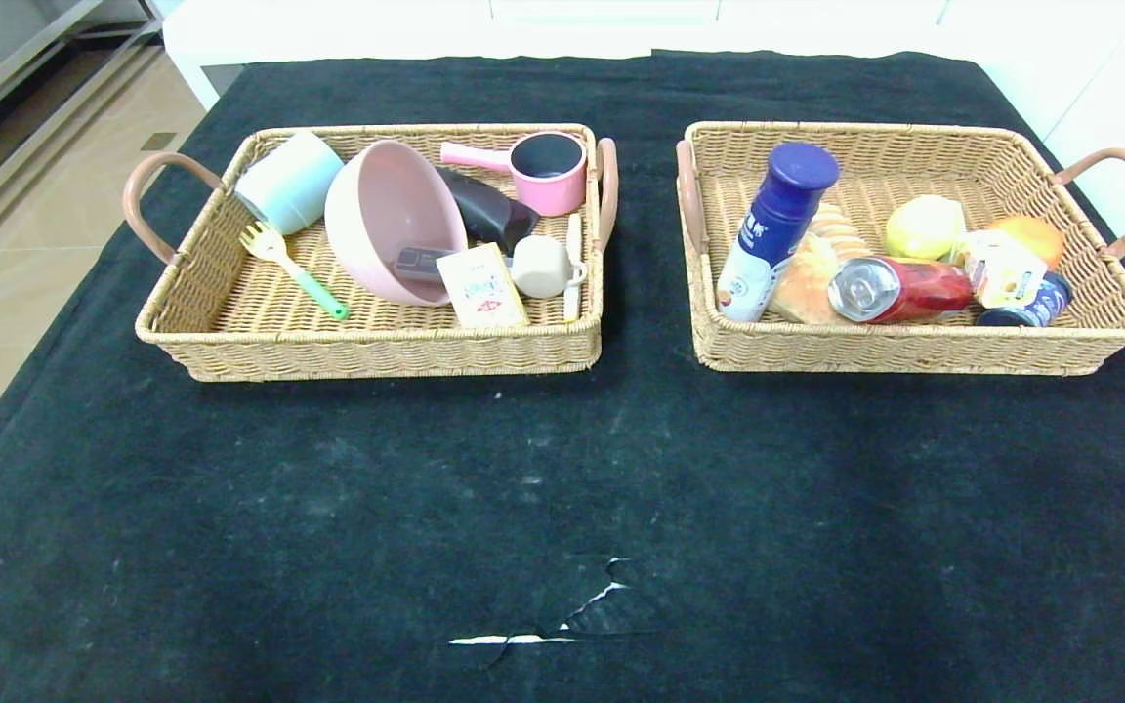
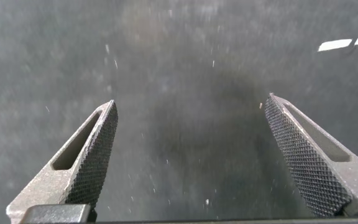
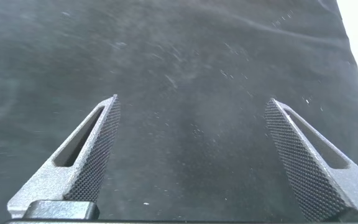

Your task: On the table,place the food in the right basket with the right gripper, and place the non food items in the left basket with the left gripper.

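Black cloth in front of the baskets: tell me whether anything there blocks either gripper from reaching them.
Nothing visible does. The black cloth before the left basket and right basket is bare; both the left gripper and right gripper hang over it, jaws open.

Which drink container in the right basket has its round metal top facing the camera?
The red can, lying on its side. The blue-capped bottle leans upright, and the dark blue can shows no top.

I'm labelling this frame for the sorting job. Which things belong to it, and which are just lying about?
Job:
left basket with pink bowl, green fork
right basket with blue bottle, red can
left gripper, right gripper, both open

Lying about:
black cloth
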Robot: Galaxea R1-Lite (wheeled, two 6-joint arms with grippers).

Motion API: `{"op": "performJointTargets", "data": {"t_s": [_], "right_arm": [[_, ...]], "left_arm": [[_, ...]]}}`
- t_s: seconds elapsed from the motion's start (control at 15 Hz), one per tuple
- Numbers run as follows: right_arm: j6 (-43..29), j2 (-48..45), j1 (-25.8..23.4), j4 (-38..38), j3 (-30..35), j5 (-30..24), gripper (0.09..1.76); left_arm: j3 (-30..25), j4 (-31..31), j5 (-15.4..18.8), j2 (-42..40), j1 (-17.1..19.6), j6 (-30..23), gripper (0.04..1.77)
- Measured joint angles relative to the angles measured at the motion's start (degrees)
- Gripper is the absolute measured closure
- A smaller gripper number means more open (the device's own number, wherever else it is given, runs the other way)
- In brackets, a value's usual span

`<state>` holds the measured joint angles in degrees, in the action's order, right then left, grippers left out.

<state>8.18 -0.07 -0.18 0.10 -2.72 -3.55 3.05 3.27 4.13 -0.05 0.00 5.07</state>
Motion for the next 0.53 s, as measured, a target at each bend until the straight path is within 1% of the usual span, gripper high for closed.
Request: {"op": "performJointTargets", "data": {"t_s": [0.07, 0.13, 0.33, 0.53], "right_arm": [[-0.05, 0.00, 0.00, -1.11, 1.16, 0.63, 0.15], [-0.27, 0.00, 0.00, -0.62, 1.99, 0.91, 0.15], [-0.77, 0.00, 0.00, -0.62, 2.54, 0.90, 0.15], [-0.72, 0.00, 0.00, -0.48, 2.56, 0.55, 0.15]], "left_arm": [[-0.24, 0.00, -0.15, -0.02, 0.00, -0.17, 0.09], [-0.35, 0.04, -0.30, -0.02, -0.02, -0.44, 0.09], [-1.48, 0.78, -3.08, -0.02, 0.00, -0.61, 0.09], [-1.90, 0.72, -3.32, -0.02, 0.00, -0.65, 0.09]]}}
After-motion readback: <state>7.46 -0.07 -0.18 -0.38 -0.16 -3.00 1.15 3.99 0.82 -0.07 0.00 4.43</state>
